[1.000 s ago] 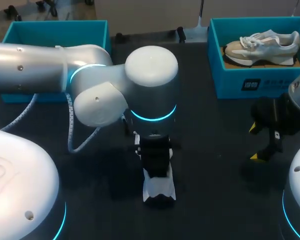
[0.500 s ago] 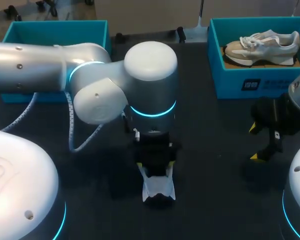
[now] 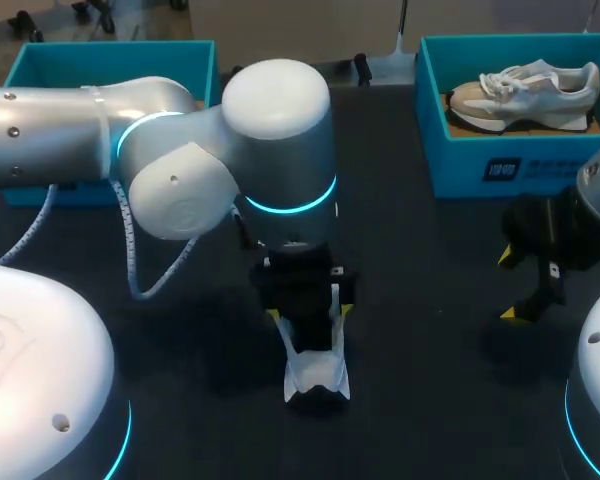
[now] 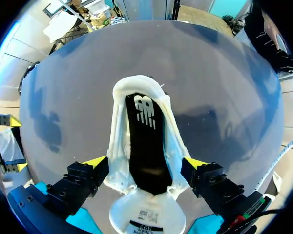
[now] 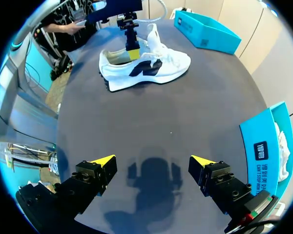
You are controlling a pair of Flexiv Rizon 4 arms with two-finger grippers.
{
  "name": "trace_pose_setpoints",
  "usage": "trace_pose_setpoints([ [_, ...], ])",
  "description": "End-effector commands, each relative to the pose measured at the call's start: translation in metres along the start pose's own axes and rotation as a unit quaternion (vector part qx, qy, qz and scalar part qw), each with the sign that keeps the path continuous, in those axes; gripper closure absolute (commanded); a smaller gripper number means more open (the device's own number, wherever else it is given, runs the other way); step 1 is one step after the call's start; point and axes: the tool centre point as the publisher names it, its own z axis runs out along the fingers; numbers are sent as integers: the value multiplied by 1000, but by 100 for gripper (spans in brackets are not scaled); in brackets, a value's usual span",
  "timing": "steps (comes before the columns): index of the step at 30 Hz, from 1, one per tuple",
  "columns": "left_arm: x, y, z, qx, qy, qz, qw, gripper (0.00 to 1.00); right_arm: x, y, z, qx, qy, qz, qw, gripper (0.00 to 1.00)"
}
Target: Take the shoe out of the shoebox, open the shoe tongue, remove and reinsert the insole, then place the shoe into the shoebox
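Near the middle of the dark table [image 3: 430, 400] lies a white shoe [image 3: 317, 375] with dark side panels, resting on its sole with nothing else touching it. Seen from straight above its opening, the black insole [image 4: 146, 146] sits inside, and the white tongue [image 4: 146, 214] is folded forward out of the opening. The left gripper [image 3: 310, 312] hangs directly over the shoe, its two fingers spread apart, one yellow tip just beside each side of the shoe's collar, gripping nothing. The left arm's large silver body reaches in from the left side and covers much of the table behind the shoe. At the far right corner stands a teal shoebox [image 3: 500, 160] with no lid on it, and a second pale shoe [image 3: 525, 95] lies on its side inside it. Another teal box [image 3: 110, 60] sits at the far left corner, partly hidden by the left arm. The right gripper [image 3: 508, 285] hovers over bare table at the right side, in front of the shoebox and well apart from the shoe on the table; its fingers stand wide apart with nothing between them, and its shadow falls on the tabletop beneath it.
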Motion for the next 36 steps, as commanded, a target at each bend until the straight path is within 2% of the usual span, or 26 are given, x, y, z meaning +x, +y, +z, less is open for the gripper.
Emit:
trace_pose_setpoints([
  [1, 8, 6, -4, 3, -8, 1, 1000, 0, 1, 0, 1, 2, -1, 0, 1000, 0],
  [13, 12, 19, -11, 2, -18, 8, 1000, 0, 1, 0, 1, 2, -1, 0, 1000, 0],
  [25, 25, 41, -25, -17, -35, -3, 999, 0, 1, 0, 1, 2, -1, 0, 1000, 0],
  [30, 32, 58, -29, -22, -44, -3, 999, 0, 1, 0, 1, 2, -1, 0, 1000, 0],
  [36, 27, 68, -34, -8, -53, 16, 998, 0, 1, 0, 1, 2, -1, 0, 1000, 0],
])
